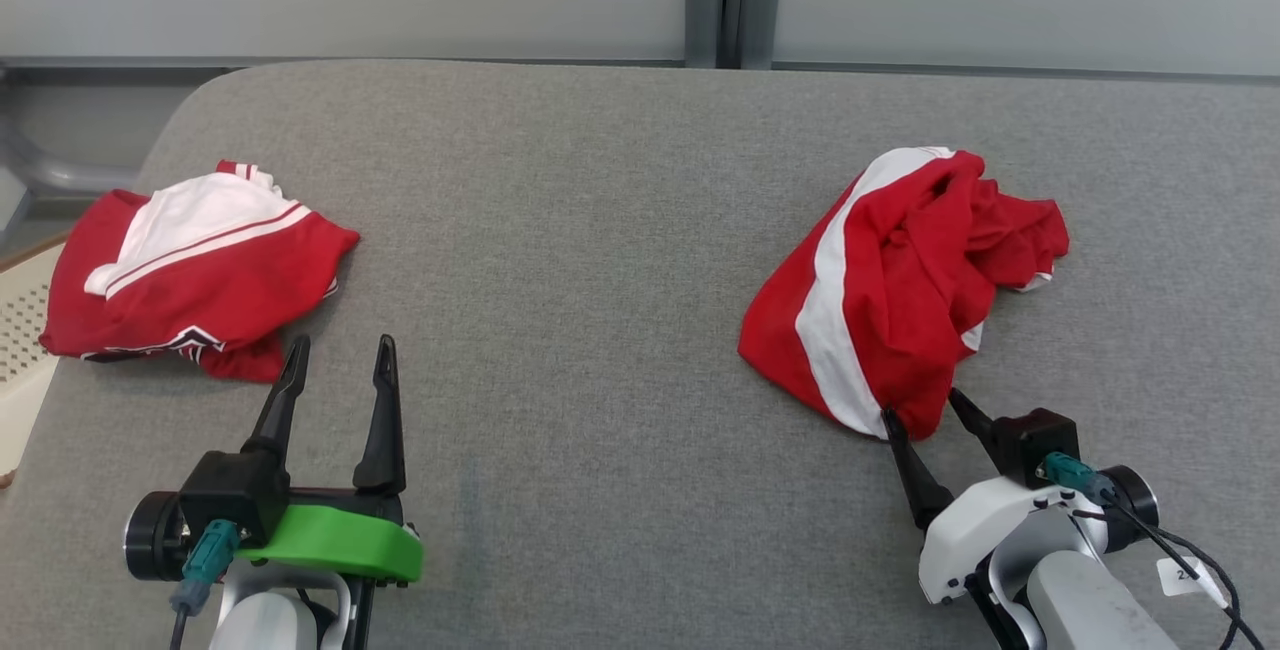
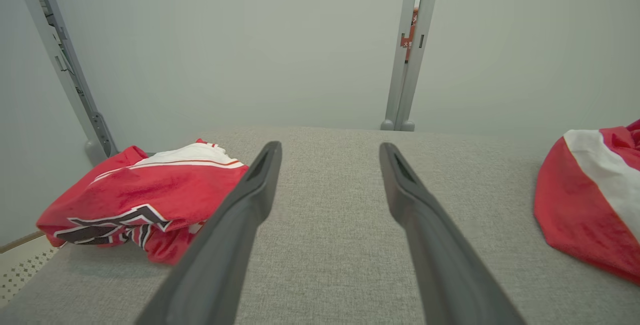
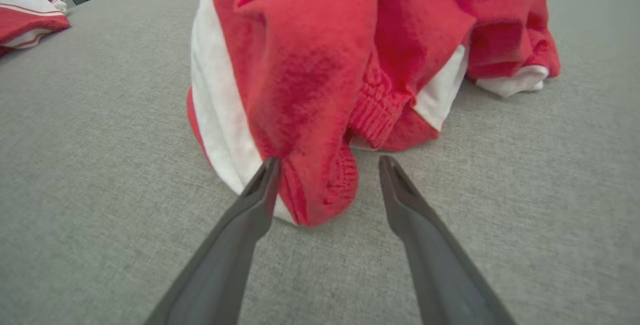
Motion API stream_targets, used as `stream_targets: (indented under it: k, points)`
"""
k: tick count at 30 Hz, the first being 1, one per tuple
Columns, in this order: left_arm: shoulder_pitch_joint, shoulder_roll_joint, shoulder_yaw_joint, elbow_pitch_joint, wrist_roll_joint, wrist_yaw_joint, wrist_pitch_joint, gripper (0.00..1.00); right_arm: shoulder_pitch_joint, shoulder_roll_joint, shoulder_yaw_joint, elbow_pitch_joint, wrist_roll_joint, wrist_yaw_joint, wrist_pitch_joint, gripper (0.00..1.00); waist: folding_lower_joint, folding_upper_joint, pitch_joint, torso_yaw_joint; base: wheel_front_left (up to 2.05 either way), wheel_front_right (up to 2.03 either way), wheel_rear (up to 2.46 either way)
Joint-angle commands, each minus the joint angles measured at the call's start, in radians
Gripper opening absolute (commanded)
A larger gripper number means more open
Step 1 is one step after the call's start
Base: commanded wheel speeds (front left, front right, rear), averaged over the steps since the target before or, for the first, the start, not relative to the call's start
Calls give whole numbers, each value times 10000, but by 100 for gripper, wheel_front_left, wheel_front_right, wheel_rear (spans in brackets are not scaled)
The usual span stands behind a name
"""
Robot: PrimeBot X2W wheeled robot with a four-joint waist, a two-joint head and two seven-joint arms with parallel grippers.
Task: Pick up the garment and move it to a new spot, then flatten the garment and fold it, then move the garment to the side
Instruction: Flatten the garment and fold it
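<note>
So the crumpled red garment [image 1: 900, 280] with the broad white stripe sits on the grey fabric desk [image 1: 600, 230], on the near side of the grey post [image 1: 730, 10] and a bit to its right. The right hand [image 1: 920, 405] is spread wide at the garment's near edge. In the right wrist view one fingertip [image 3: 267, 170] touches the cloth by the stripe, the elastic hem bulges into the gap, and the other finger sits clear on bare fabric. Nothing is pinched. The left hand [image 1: 342, 342] is also wide with nothing in it, raised over the desk, well left of the post. Just beyond its fingers lies a second red garment [image 1: 190, 270], loosely folded, far left of the post, partly over a white basket [image 1: 20, 330].
</note>
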Motion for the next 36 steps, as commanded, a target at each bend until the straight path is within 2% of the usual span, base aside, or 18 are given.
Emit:
stream_targets:
  k: [1,4,6,10,14,22,28,29,30,31,36]
  points:
    - [-197,-36,10,31,39,-20,-5,100,-257,-32,94,325,93,5,-134,100,0,0,236,243,0,0,0]
    - [-273,-65,-30,76,73,-30,-5,100,-608,21,356,1013,219,5,-283,100,0,0,300,325,0,0,0]
    - [-306,-77,-49,108,98,-37,-5,100,-778,25,459,1353,365,5,-357,0,0,0,300,338,0,0,0]
    - [-232,-94,-81,175,115,-27,-5,100,-992,-66,565,1657,603,3,-506,0,0,0,202,187,0,0,0]
    - [-103,-119,-89,241,89,-26,-3,100,-648,-240,489,1298,887,3,-568,0,0,0,39,-120,0,0,0]
    - [-49,-161,-165,290,-31,-8,-5,100,1215,-1057,77,-906,691,3,-571,0,0,0,-83,-744,0,0,0]
    - [-113,-180,-199,296,-110,46,-5,100,2877,-1135,-582,-2250,659,3,-196,0,0,0,46,-1077,0,0,0]
    - [-115,-183,-202,299,-122,46,-5,100,3085,-1000,-659,-2464,778,3,-138,5,0,0,66,-1122,0,0,0]
    - [-117,-186,-222,315,-128,45,-5,100,3213,-938,-741,-2686,842,3,-119,55,0,0,74,-1158,0,0,0]
    - [-120,-187,-230,324,-129,46,-5,100,3264,-939,-777,-2862,848,3,-115,100,0,0,88,-1193,0,0,0]
    - [-185,-189,-222,412,-62,19,-5,100,3151,-671,-1027,-3891,904,3,-314,100,0,0,35,-1320,0,0,0]
